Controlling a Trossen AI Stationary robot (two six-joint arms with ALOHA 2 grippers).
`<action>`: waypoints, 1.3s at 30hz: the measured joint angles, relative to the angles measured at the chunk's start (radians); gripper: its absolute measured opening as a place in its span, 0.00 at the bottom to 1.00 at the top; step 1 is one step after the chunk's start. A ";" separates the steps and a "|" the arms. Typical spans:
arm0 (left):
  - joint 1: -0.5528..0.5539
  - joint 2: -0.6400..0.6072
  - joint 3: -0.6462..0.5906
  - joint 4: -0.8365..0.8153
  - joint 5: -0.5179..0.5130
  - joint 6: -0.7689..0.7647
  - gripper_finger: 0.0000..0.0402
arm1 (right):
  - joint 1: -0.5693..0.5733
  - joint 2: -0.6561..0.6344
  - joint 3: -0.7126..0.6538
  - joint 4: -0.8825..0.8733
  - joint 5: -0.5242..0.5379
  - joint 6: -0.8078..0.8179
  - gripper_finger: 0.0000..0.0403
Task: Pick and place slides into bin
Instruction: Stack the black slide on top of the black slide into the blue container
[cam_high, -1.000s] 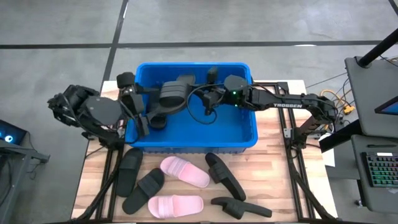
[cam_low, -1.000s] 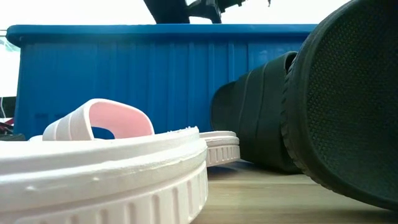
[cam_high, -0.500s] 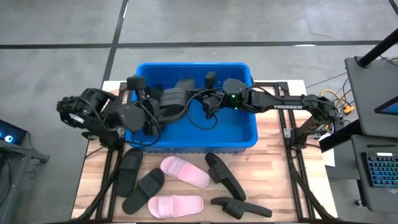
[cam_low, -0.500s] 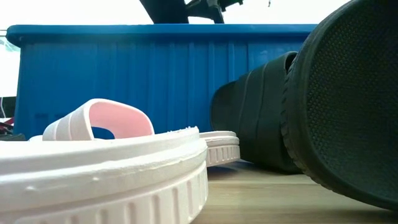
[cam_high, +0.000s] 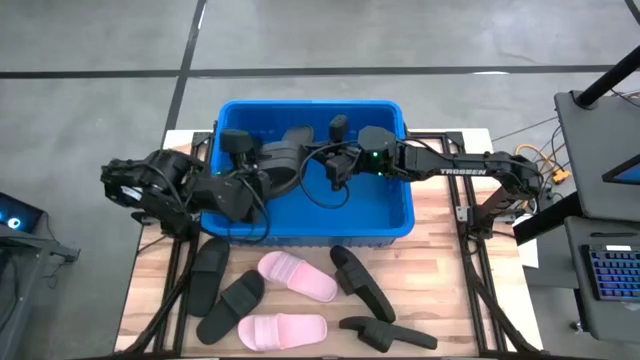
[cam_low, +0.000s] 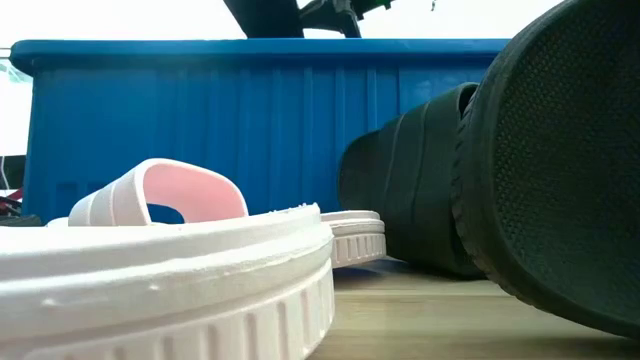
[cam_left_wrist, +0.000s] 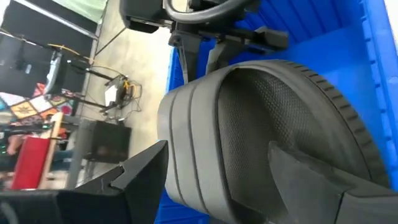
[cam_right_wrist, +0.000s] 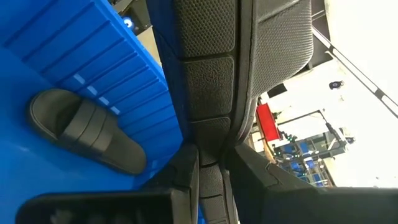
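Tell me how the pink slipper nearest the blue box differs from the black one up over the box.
The pale pink rubber slide lies flat on the wooden table; the black rubber slide is held above the blue plastic bin. Colours differ. Both have one wide strap.

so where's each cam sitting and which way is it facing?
High: overhead, straight down on the big bright blue plastic bin; both arms show.
Low: tabletop level, facing the bin wall past pale pink and black slides.
Left wrist: over the bin, left gripper around a black rubber slide.
Right wrist: right gripper pinching that same slide.
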 joint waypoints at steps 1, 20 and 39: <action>0.001 0.006 0.000 0.000 -0.014 0.009 0.65 | 0.000 0.000 0.000 0.000 0.000 0.002 0.13; 0.068 0.041 -0.015 -0.059 -0.124 0.093 0.64 | 0.008 0.000 0.000 -0.005 0.017 0.007 0.13; 0.076 0.038 -0.016 -0.060 -0.162 0.115 0.38 | 0.018 -0.001 0.145 -0.169 0.016 0.007 0.13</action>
